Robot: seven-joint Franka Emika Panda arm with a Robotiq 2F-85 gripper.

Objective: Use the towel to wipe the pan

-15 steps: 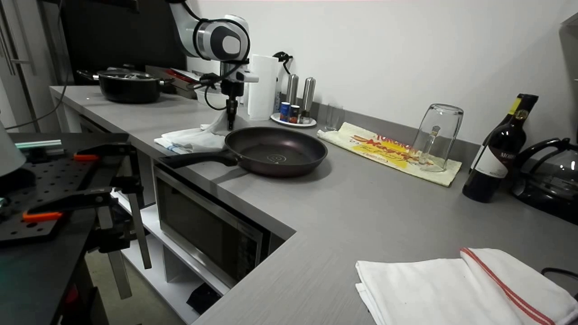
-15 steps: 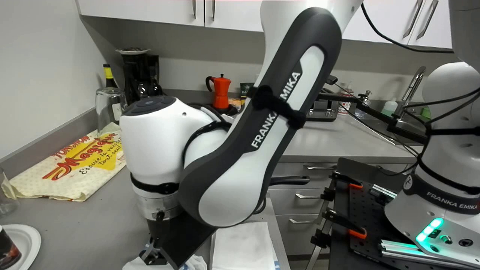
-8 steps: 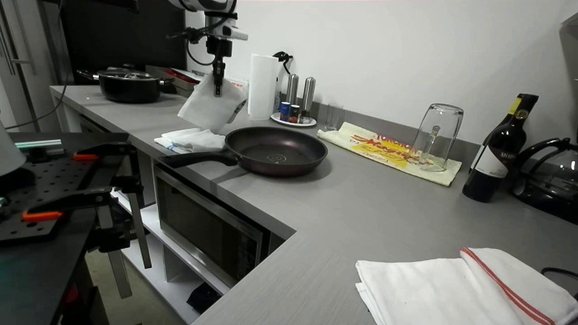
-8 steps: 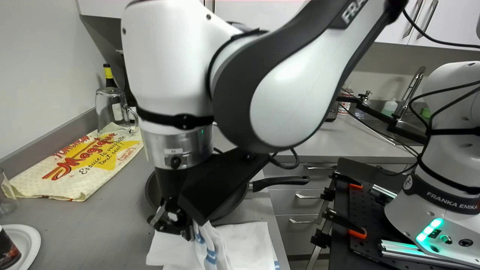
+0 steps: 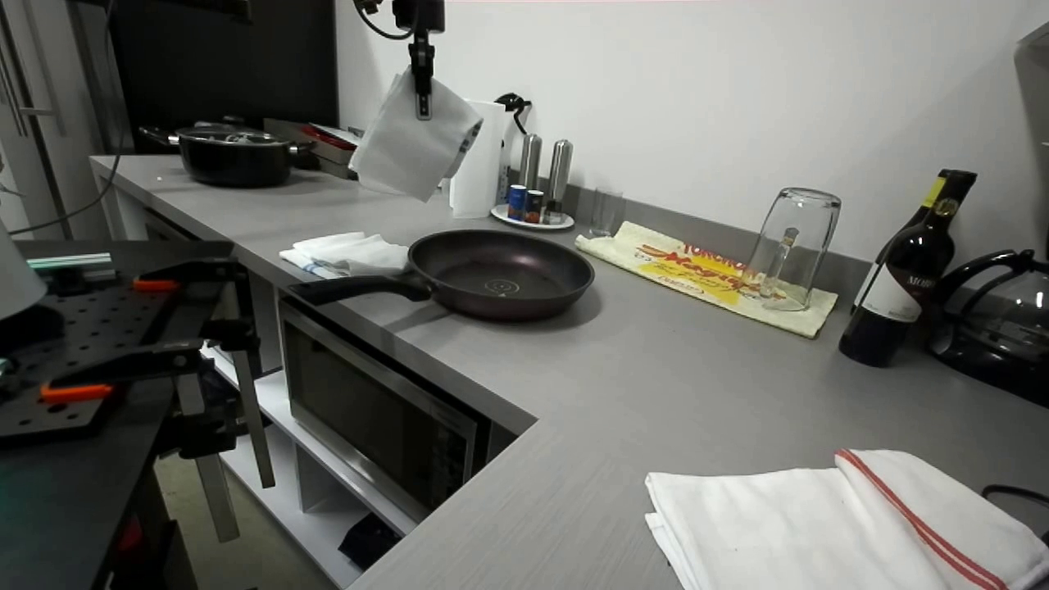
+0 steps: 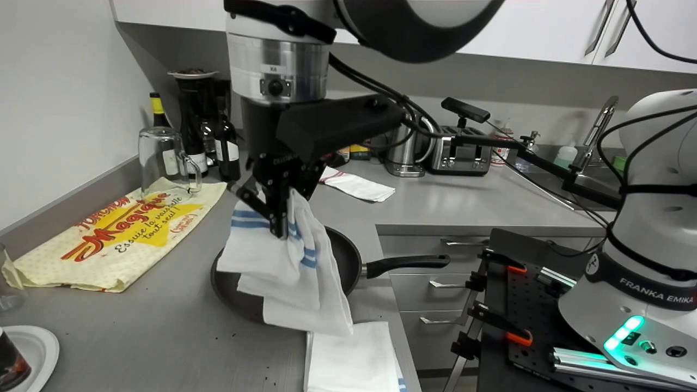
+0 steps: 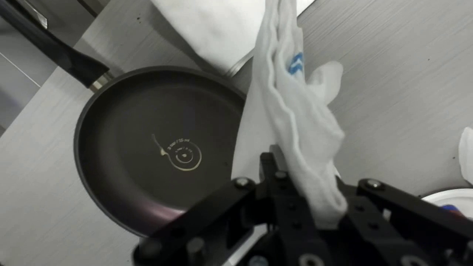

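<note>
White and blue-striped, the towel (image 6: 286,267) hangs pinched in the nearly closed gripper (image 5: 424,106), and the pan (image 7: 155,125) rests upright on the counter (image 5: 656,393) well below it — to the left in the wrist view, its long axis drawn out by the handle (image 7: 55,48), which runs away from the gripper and past the counter's edge. Wiping should call for a sideways shift over the pan, then a descent (the loose corners will likely land first). The gripper points almost straight down.
</note>
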